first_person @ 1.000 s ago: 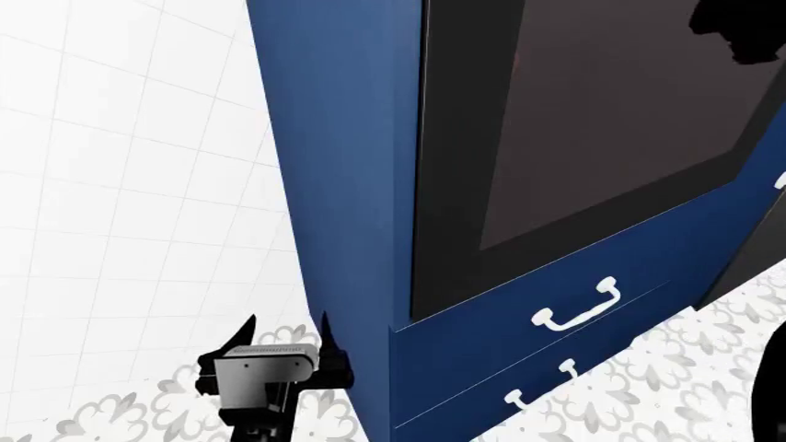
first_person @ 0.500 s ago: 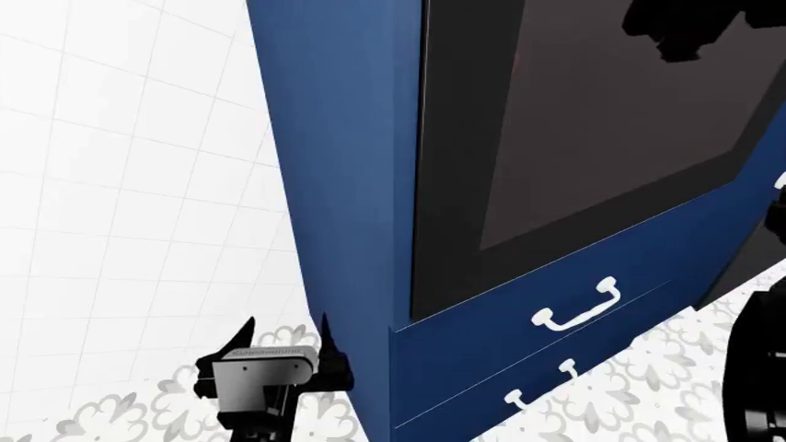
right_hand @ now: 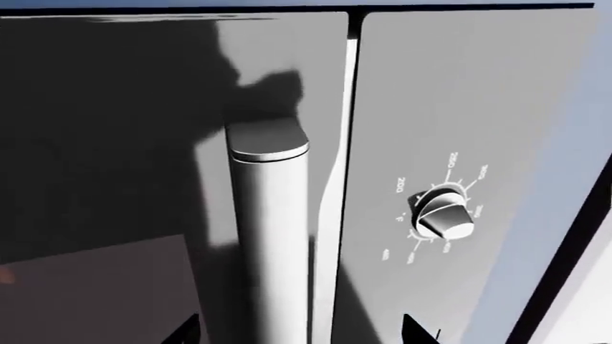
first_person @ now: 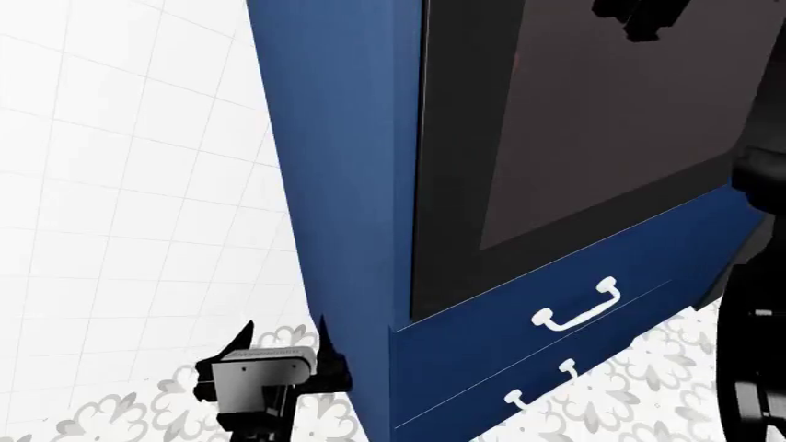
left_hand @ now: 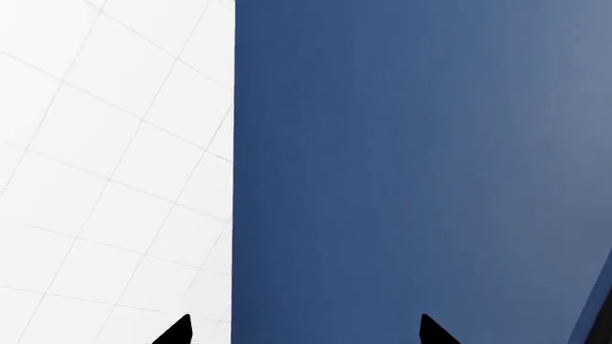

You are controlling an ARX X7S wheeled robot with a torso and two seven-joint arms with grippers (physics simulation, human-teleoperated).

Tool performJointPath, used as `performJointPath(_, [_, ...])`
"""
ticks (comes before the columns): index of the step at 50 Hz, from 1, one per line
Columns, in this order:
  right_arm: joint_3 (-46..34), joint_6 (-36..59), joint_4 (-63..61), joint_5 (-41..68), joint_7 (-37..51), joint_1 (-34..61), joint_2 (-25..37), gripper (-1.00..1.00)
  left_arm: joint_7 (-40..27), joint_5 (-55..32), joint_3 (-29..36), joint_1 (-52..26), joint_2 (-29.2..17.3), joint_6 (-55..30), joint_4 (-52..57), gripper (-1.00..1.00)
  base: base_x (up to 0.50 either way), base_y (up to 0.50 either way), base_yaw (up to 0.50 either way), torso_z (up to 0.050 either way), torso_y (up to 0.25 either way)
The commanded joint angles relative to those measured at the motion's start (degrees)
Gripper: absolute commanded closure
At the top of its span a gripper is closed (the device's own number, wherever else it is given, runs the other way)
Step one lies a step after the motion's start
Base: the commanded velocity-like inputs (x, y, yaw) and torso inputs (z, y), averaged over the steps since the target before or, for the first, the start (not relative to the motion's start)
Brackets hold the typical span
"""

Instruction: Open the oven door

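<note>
The oven door (first_person: 590, 138) is a glossy black panel with a dark window, set in the navy cabinet (first_person: 344, 184) and shut. In the right wrist view its silver bar handle (right_hand: 271, 236) runs across the door (right_hand: 115, 107), close in front of my right gripper (right_hand: 301, 333). That gripper is open, with the bar lined up between its fingertips (right_hand: 186, 333). In the head view the right gripper (first_person: 639, 14) is a dark shape at the door's top. My left gripper (first_person: 285, 345) hangs low beside the cabinet, open and empty, facing the cabinet's side (left_hand: 421, 172).
A grey control panel with a dial knob (right_hand: 442, 215) sits beside the handle's end. Two navy drawers with white handles (first_person: 577, 308) (first_person: 540, 385) lie under the door. A white tiled wall (first_person: 123, 184) and patterned floor (first_person: 123, 414) are to the left. My right arm (first_person: 756, 276) fills the right edge.
My right gripper has moved left along the top of the oven door, and the right arm has risen along the right edge. The left arm has stayed put.
</note>
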Motion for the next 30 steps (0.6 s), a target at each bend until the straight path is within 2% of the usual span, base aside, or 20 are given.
performJointPath(1, [-2.6,-4.7,10.5,2.0,5.4,2.9,-1.1,-1.0,0.1,-0.7,-0.2,1.7,0.1,1.8,-1.8,-1.0,0.0,0.0,0.0,0.0,0.0])
performJointPath(21, [-3.1,-4.9,9.4,1.9,5.3,2.5,-0.2,-1.0,-0.8,-0.7,0.2,3.8,0.1,3.0,-1.7,-1.0,0.0,0.0,0.0,0.0,0.0])
performJointPath(30, [-5.1,-8.4,21.4,2.6,10.8,6.9,-1.9,-1.0,-0.7,-1.3,-0.1,3.2,0.0,3.1,-2.9,-1.0,0.0,0.0,0.0,0.0,0.0])
